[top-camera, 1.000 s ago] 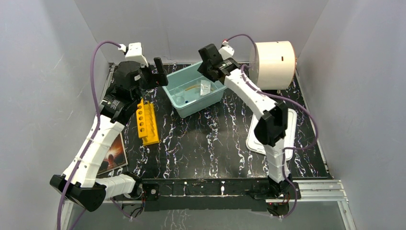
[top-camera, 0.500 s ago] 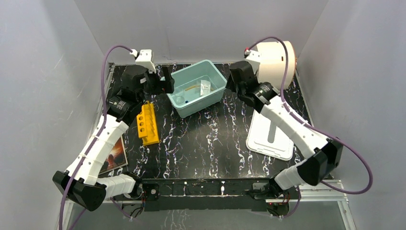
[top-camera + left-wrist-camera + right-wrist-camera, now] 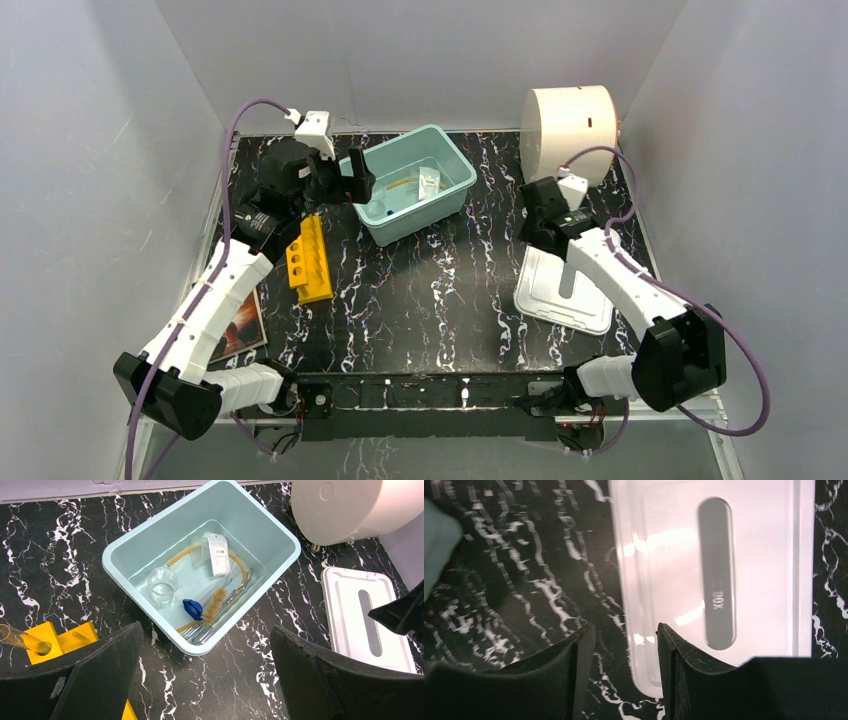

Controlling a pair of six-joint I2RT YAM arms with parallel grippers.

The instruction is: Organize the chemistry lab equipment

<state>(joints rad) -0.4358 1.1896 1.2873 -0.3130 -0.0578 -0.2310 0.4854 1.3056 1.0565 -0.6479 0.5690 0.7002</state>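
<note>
entry: white lid [image 3: 659, 555], flat on the desk by its right edge, long axis running from near edge to far edge, slotted handle along that axis. right jaws: directly above the lid's left long edge, narrowly parted, empty, one finger over the lid and one over bare desk; contact with the lid cannot be told. the right arm [image 3: 620, 270] is much the nearer to it. teal bin [image 3: 255, 525]: far centre of the desk, well apart from the lid and to its far left, long axis skewed toward the far-right corner. it holds the clear beaker [image 3: 162, 585], clear funnel [image 3: 200, 555], tan rubber tube [image 3: 241, 566], metal tongs [image 3: 235, 592], blue cap [image 3: 192, 608] and brown bristle brush [image 3: 216, 602]. left jaws: wide apart, empty, hanging over the bin's near-left rim. glass tube [image 3: 17, 639]: standing in the yellow rack [image 3: 308, 258] near the left edge. judgement: the lid probably goes on the bin, so it must travel far-left and turn to match. obscured: lid's near end behind the right fingers; right wrist view blurred at left; book [image 3: 240, 320] partly under the left arm.
</note>
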